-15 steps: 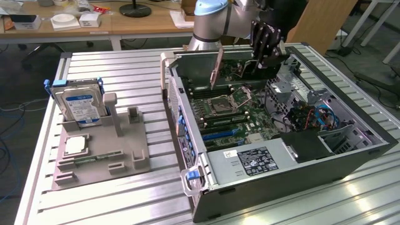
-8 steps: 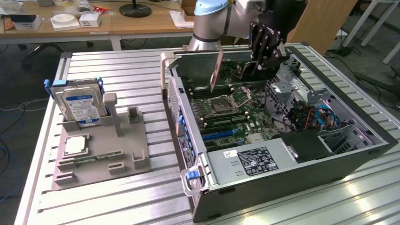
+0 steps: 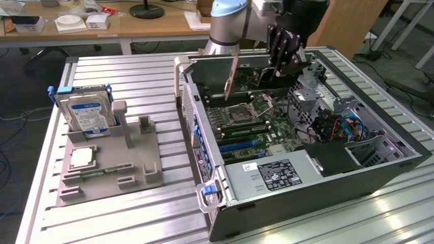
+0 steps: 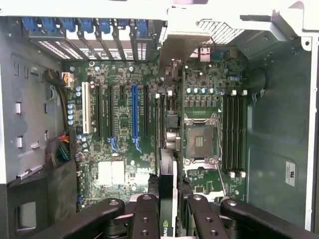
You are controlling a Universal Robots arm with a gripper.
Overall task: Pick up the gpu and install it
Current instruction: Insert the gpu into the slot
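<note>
- Black multi-link robot gripper [image 3: 285, 62]: closed on the card, one finger on each flat face. It hangs over the far end of the open case, above the motherboard.
- The gpu [image 4: 168, 167], a thin dark circuit-board card: held edge-on in the air, not seated in any slot. Judged carried upright so that its lower edge can meet a slot squarely.
- Narrow silver metal bracket [image 3: 231, 76] on the card's end: points toward the case wall with the rear expansion openings, likely because it belongs there.
- Black tower computer case [image 3: 400, 157]: lies on its side with the panel off, giving access from above.
- Green motherboard [image 4: 124, 149]: bare, with its CPU socket empty.
- Long blue expansion slot [image 4: 133, 112]: vacant, beside the card's line in the wrist view and not beneath it.
- Grey moulded parts fixture [image 3: 135, 168]: sits beside the case, on the exterior view's left.
- Silver hard drive with blue-white label [image 3: 85, 113]: stands upright in the fixture, untouched.
- Ribbed aluminium table [image 3: 122, 218]: carries the case and the fixture.
</note>
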